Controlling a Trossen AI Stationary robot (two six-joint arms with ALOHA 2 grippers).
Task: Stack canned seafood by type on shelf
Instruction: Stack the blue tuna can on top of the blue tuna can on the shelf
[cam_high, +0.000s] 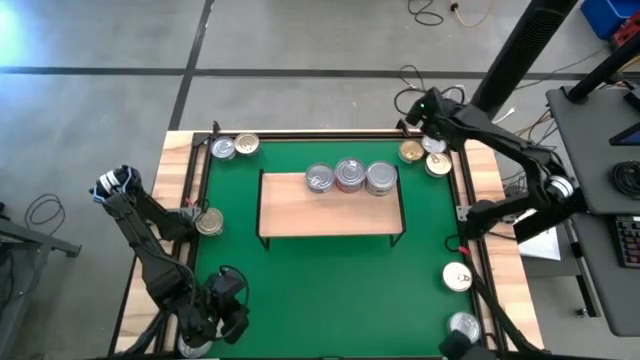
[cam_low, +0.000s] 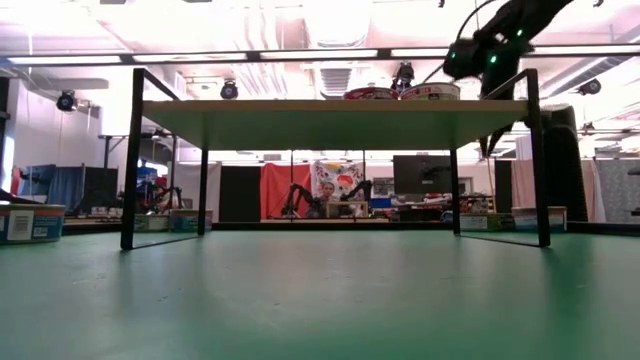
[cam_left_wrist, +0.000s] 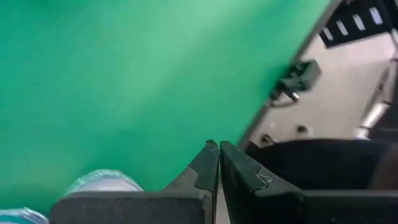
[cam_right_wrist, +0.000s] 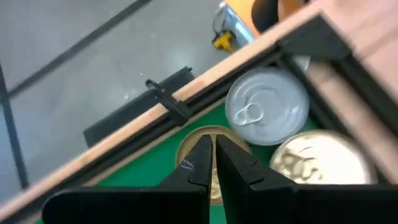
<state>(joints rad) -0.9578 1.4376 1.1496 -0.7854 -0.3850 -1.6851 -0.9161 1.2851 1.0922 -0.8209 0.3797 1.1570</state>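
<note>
The light-wood shelf (cam_high: 330, 212) stands mid-mat with three silver tins (cam_high: 351, 176) in a row along its far edge; in the low view they show as tins (cam_low: 400, 92) on the shelf top (cam_low: 330, 108). My right gripper (cam_right_wrist: 212, 148) is shut and hovers above the far right corner (cam_high: 420, 125), over a gold tin (cam_right_wrist: 193, 142), a silver tin (cam_right_wrist: 267, 112) and another gold tin (cam_right_wrist: 320, 158) that rest on the mat. My left gripper (cam_left_wrist: 218, 152) is shut at the near left corner (cam_high: 225, 312), next to a silver tin (cam_left_wrist: 102, 182).
Other tins rest on the green mat (cam_high: 330, 290): two at the far left (cam_high: 234, 147), one at the left edge (cam_high: 209, 222) and two at the near right (cam_high: 458, 278). A black frame (cam_high: 300, 135) borders the mat. Cables lie on the floor beyond.
</note>
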